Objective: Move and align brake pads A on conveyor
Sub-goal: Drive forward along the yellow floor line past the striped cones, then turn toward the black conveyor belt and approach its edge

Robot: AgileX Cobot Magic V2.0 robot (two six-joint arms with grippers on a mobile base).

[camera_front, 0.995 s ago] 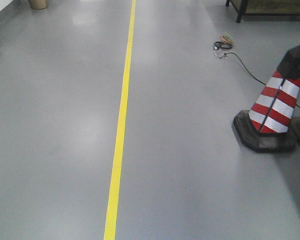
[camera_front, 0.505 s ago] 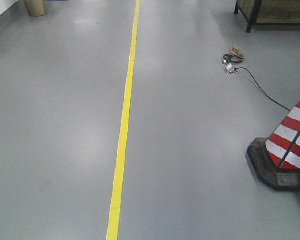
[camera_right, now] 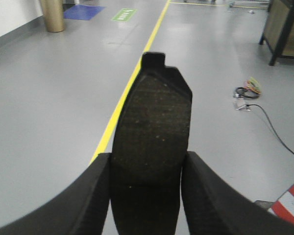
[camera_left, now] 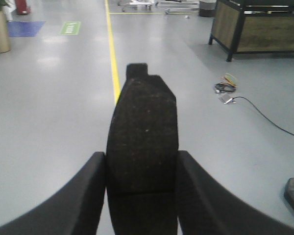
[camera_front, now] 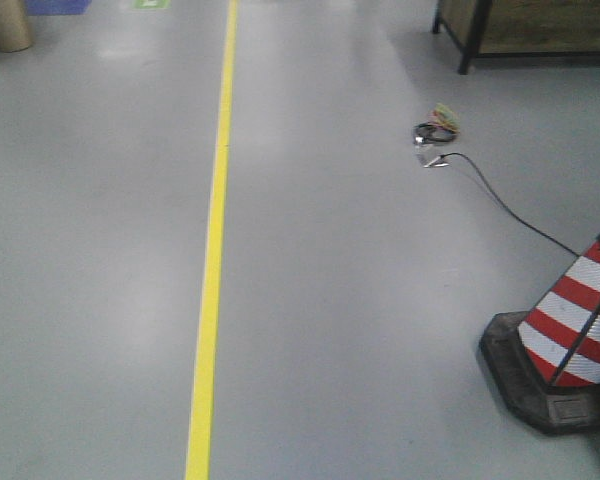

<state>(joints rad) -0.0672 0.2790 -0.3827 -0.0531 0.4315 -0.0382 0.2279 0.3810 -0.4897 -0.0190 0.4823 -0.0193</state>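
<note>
Left end effector: the left end effector (camera_left: 141, 156) is closed onto the left-hand brake pad (camera_left: 143, 142). One black finger (camera_left: 81, 198) presses against each long edge.
Left-hand brake pad: dark grey and rough-faced, with its broad face turned to the left wrist camera. A thin groove crosses it near the fingers. Its notched far end sticks out past the fingertips, in the air above the floor (camera_front: 380, 300).
Right end effector: the right end effector (camera_right: 148, 156) is likewise clamped on the right-hand brake pad (camera_right: 153, 132), with a finger (camera_right: 210, 196) on each side.
Right-hand brake pad: same dark, grainy face and notched tip. It points forward over the floor, with its tip seen against the yellow line (camera_front: 212, 250).
Floor: smooth grey and slightly glossy. The yellow line runs away from the robot, left of centre in the front view.
Traffic cone: a red-and-white striped traffic cone (camera_front: 570, 330) on a black base stands at the right edge, cut off by the frame.
Cable: a thin black cable (camera_front: 500, 205) runs from near the cone to a small coiled bundle (camera_front: 435, 128) on the floor.
Cabinet: a wood-panelled cabinet (camera_front: 540, 25) with a black frame stands far right.
Far left: a tan cylinder (camera_front: 8, 25), with a blue mat (camera_left: 24, 28) and a green floor marking (camera_left: 70, 28) beside it.
</note>
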